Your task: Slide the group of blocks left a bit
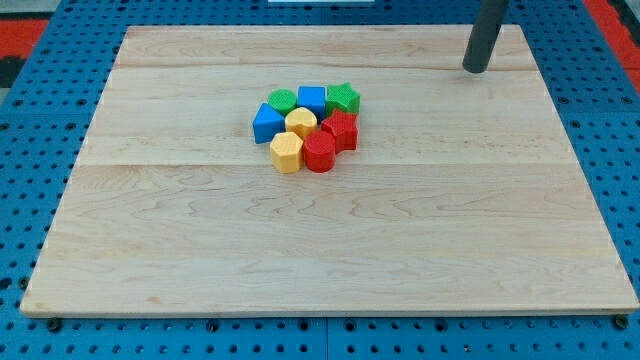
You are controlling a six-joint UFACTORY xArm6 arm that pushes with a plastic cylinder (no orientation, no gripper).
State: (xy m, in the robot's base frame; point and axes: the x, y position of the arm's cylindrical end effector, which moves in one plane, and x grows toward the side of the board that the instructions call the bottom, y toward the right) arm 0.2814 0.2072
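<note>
A tight group of blocks sits on the wooden board point(200, 230), a little above its middle. It holds a green rounded block point(282, 99), a blue cube point(312, 99), a green star point(343, 97), a blue block point(267, 123), a yellow block point(300, 122), a red block point(342, 130), a yellow hexagon block point(286, 152) and a red rounded block point(319, 152). They touch one another. My tip point(476, 68) is at the view's top right, well apart from the group, to its right and above it.
The board lies on a blue pegboard surface point(30, 160) that shows on all sides. A red area point(25, 30) shows at the view's top left and top right corners.
</note>
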